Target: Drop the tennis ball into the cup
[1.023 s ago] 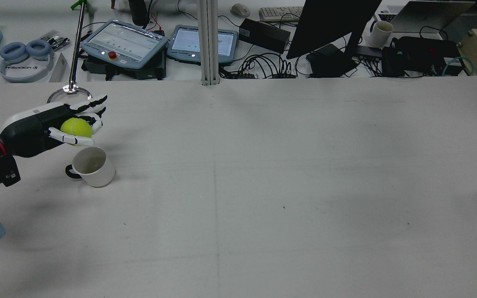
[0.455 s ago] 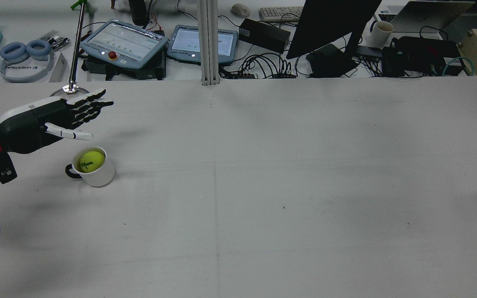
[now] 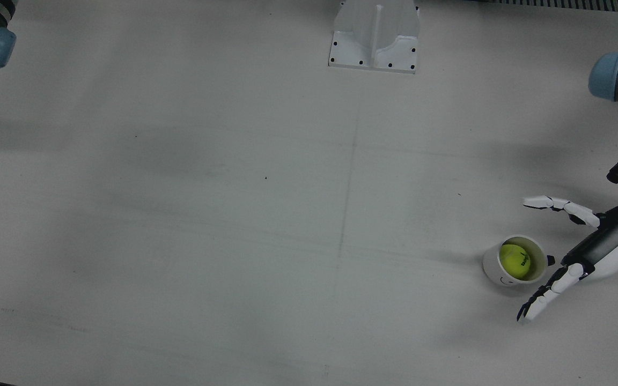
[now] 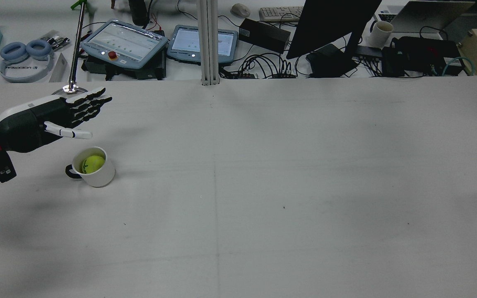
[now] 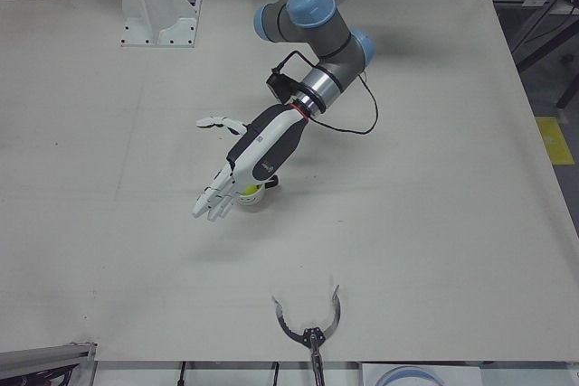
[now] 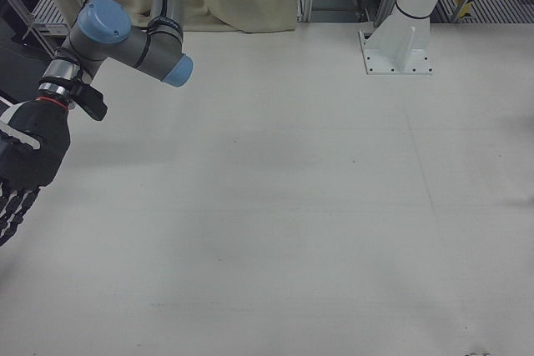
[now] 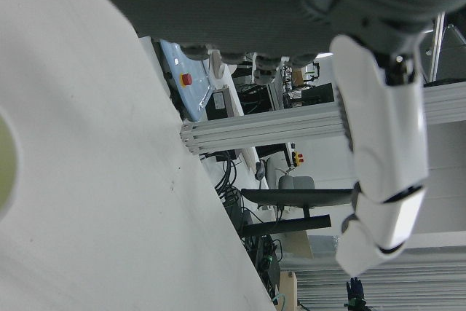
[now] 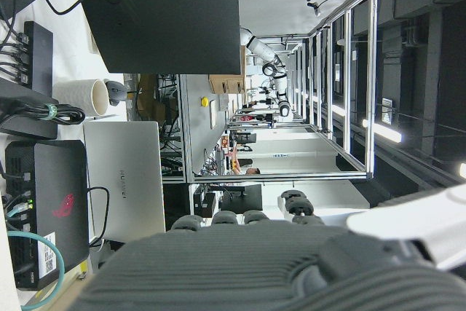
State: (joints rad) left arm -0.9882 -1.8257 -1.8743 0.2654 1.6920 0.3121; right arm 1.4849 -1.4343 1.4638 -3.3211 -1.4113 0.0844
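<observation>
Cup point(image 4: 95, 170) upright w/ ball point(image 4: 92, 163) inside

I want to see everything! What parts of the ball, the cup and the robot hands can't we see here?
- Ball: its lower part, hidden by the cup wall in every view.
- Cup in the left-front view: mostly covered by the left hand.
- Cup handle: only a dark stub in the front view.
- Right hand: cut off by the right-front view's left edge.

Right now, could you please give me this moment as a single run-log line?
left hand: open, above and beside cup | tennis ball: inside cup | cup: upright on table | right hand: idle, off to the side
</observation>
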